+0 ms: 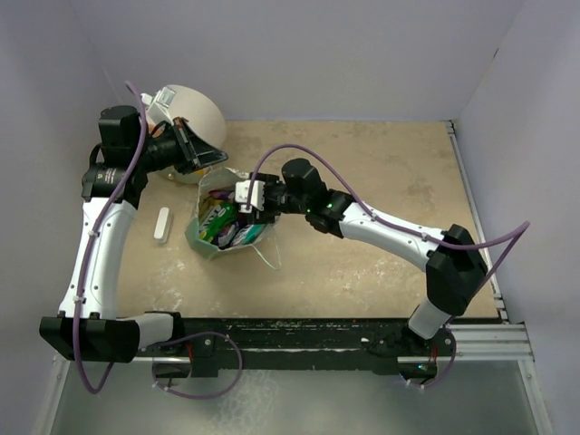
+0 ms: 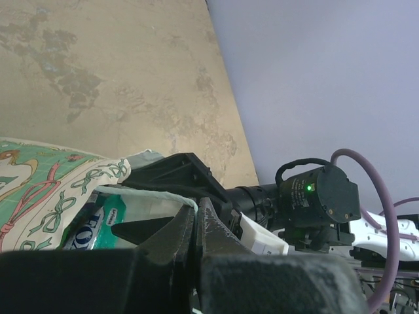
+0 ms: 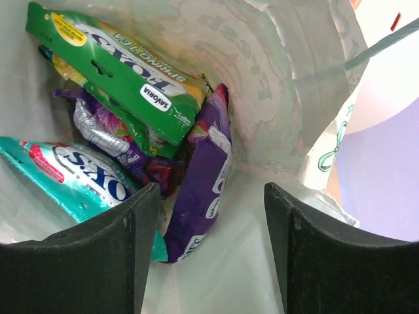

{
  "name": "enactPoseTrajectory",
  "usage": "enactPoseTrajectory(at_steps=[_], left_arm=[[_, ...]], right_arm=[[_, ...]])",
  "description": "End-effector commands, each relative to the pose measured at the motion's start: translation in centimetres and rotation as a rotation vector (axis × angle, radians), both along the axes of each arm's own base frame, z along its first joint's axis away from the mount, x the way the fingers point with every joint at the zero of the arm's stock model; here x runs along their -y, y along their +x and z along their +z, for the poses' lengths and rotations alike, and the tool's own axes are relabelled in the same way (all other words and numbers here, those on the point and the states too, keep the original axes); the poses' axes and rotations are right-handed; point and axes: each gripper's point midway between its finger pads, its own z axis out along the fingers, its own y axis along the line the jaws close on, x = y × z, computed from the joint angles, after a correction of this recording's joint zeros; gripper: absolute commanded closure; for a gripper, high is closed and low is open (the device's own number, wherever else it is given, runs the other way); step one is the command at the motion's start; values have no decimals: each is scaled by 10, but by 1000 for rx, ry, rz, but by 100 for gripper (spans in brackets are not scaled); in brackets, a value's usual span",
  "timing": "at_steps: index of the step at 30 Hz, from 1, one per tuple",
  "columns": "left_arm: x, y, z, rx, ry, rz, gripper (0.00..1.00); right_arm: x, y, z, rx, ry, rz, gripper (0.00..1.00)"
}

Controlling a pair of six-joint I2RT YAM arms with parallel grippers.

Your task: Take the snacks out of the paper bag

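Note:
The green paper bag [image 1: 210, 237] lies on the table with its mouth open toward the right. My left gripper [image 1: 207, 161] sits at the bag's upper rim, shut on its pale string handle [image 2: 157, 195]; in the left wrist view the left gripper [image 2: 195, 208] pinches that string at its tips. My right gripper [image 1: 246, 201] reaches into the bag's mouth. In the right wrist view the right gripper [image 3: 213, 191] stands open over the snacks: a purple packet [image 3: 204, 183] beside its left finger, a green FOX'S packet [image 3: 124, 65], a teal one [image 3: 78, 173] and a small purple one [image 3: 105, 131].
A big cream cylinder [image 1: 195, 113] stands right behind the left gripper. A white stick-shaped piece [image 1: 162, 225] lies left of the bag. Grey walls close the back and both sides. A black rail [image 1: 299, 331] runs along the near edge.

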Motion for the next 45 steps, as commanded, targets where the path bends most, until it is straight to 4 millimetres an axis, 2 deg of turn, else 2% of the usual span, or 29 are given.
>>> enactPoseTrajectory(at_steps=[1,5,12,15,19,23,25,27,31,33,38,45], left_arm=[[8,-14,42,148,-53,-49,100],[10,-15,48,165,-71,-61,100],[12,-17,56,193,-87,-83,100],[13,-18,61,209,-95,-87,100],[13,-21,63,211,-100,-87,100],[13,-23,66,219,-96,-83,100],[12,-23,67,221,-93,-73,100],[10,-22,66,215,-86,-55,100],[5,-19,58,190,-64,-16,100],[4,-19,56,181,-56,-2,100],[-3,-17,56,185,-24,48,100],[-12,-16,58,194,20,110,100]], right_arm=[[-4,19,14,78,41,-60,33],[-10,26,15,66,71,-88,35],[-17,19,3,48,49,-46,37],[-18,27,-3,36,58,-90,38],[-21,43,-12,31,55,-161,46],[-22,51,-11,22,77,-200,53],[-23,52,-13,16,73,-203,60],[-24,53,-13,13,68,-208,71],[-26,55,3,4,78,-215,94],[-29,54,17,-11,96,-210,100],[-31,48,64,-52,207,-219,100],[-27,29,102,-132,287,-199,100]])
